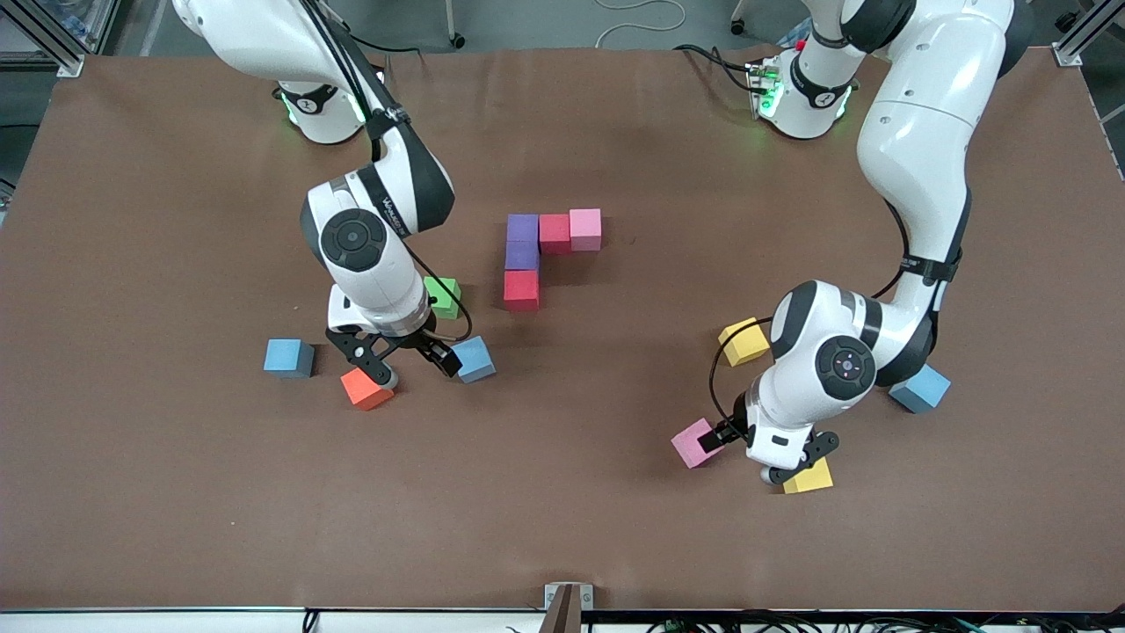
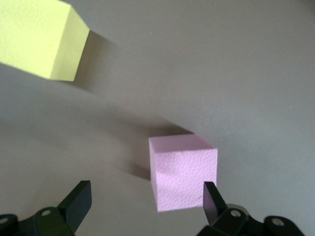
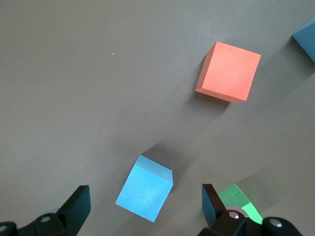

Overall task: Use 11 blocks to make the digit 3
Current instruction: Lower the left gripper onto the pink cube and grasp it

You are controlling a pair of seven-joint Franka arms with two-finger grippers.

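Note:
Five blocks stand joined mid-table: two purple (image 1: 522, 227) (image 1: 522, 255), two red (image 1: 521, 289) (image 1: 555, 233) and one pink (image 1: 585, 229). My right gripper (image 1: 402, 359) (image 3: 145, 192) hangs open over a loose blue block (image 1: 475, 359) (image 3: 145, 189), which shows between its fingers. An orange block (image 1: 366, 388) (image 3: 229, 72) lies beside it. My left gripper (image 1: 773, 447) (image 2: 146, 189) is open too, low over a loose pink block (image 1: 696, 442) (image 2: 183, 172) that sits close to one finger (image 2: 212, 199). A yellow block (image 1: 809, 477) (image 2: 39, 37) lies beside that hand.
A green cube (image 1: 442, 296) (image 3: 242, 201) sits under the right arm. Another blue block (image 1: 288, 358) lies toward the right arm's end. A second yellow block (image 1: 744, 341) and a third blue one (image 1: 920, 388) lie by the left arm.

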